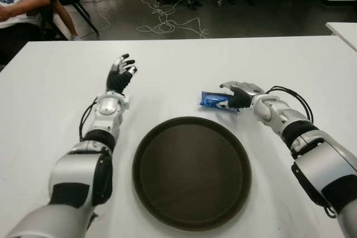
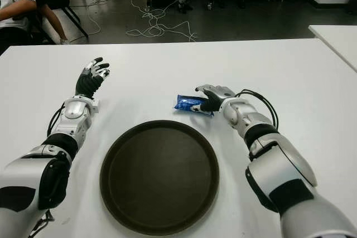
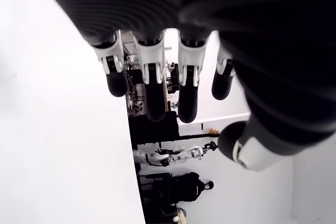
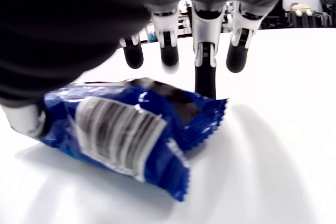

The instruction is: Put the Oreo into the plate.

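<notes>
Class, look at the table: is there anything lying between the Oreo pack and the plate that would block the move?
Nothing visible does. The Oreo pack lies on the white table just beyond the plate, with bare table between them. The right hand is at the pack, fingers arched over it. The left hand shows far left.

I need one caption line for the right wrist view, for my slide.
The right hand hovers with fingers spread over the blue Oreo pack, which lies on the white table.
</notes>
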